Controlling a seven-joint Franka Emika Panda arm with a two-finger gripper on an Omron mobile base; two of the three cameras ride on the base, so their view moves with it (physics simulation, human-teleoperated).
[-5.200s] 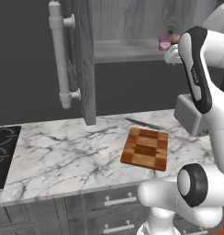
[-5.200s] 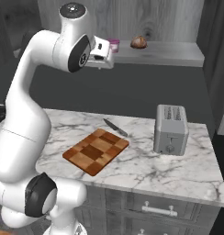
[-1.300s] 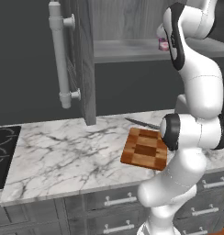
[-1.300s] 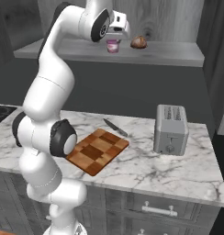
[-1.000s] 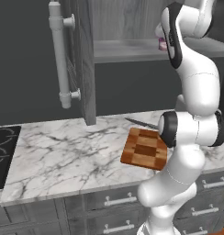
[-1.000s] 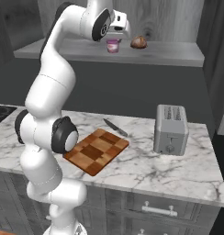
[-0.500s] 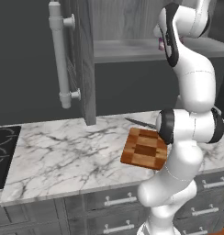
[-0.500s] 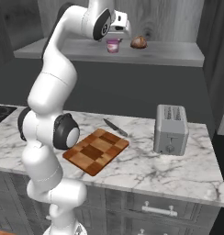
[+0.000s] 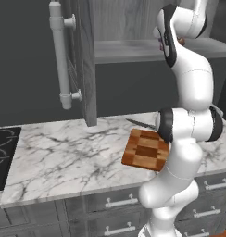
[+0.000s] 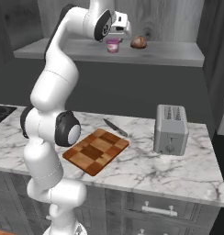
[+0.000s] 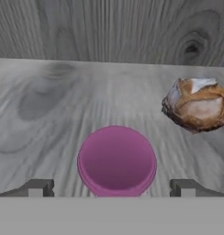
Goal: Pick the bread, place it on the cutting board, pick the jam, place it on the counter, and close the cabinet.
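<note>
The jam [image 11: 116, 160], a pink-purple jar, stands on the open cabinet's shelf [image 10: 169, 51]. My gripper [image 11: 113, 188] is open, and its dark fingertips [image 11: 38, 187] sit wide apart on either side of the jar, not touching it. In the right base view the gripper [image 10: 119, 34] hovers just above the jam [image 10: 113, 45]. The bread [image 11: 196, 104], a brown roll with a pale top, lies on the shelf to the jar's right [image 10: 138, 42]. The checkered cutting board [image 10: 95, 150] lies bare on the marble counter [image 10: 146, 170]. The cabinet door [image 9: 84, 69] stands open.
A grey toaster [image 10: 171, 123] stands on the counter right of the board. A knife [image 10: 115, 127] lies behind the board. The door's long bar handle [image 9: 59, 55] juts out at the left. The black stovetop [image 9: 3, 152] is at the far left. Grey drawers [image 10: 155, 209] run below.
Since five seconds ago the arm has swung upright and carried the hand up and over to the jam. In the last second the hand has barely shifted.
</note>
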